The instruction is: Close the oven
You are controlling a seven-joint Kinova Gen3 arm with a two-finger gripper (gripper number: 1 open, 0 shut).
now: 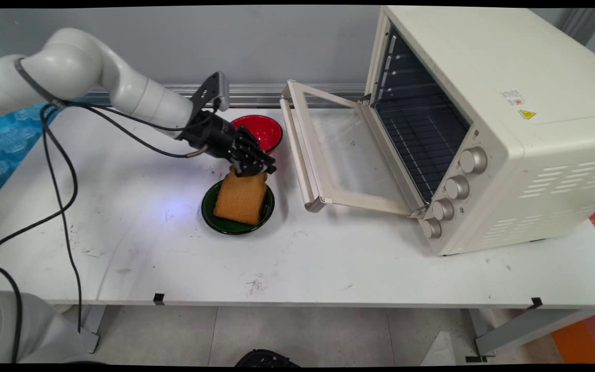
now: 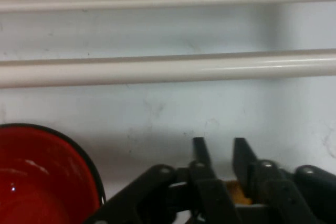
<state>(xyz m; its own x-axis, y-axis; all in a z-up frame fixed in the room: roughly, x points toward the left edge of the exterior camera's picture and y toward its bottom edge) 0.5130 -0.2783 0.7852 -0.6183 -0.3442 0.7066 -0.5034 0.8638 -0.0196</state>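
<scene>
Gripper (image 1: 257, 169) clamped on the top edge of the toast (image 1: 240, 198).
Toast tilted, lower edge resting in the green plate (image 1: 209, 213) at mid-table. Red bowl (image 1: 261, 129) just behind the plate. Oven (image 1: 488, 129) to the right, door (image 1: 323, 150) folded down and open toward the plate. Door handle (image 2: 168, 68) across the hand view.

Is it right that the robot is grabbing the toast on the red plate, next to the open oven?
Not quite. The toast sits on the green plate, not the red one. The main view shows the red bowl behind it with nothing in it. The rest holds: the end effector is shut on the toast's top edge, and the oven beside it has its door open.
</scene>
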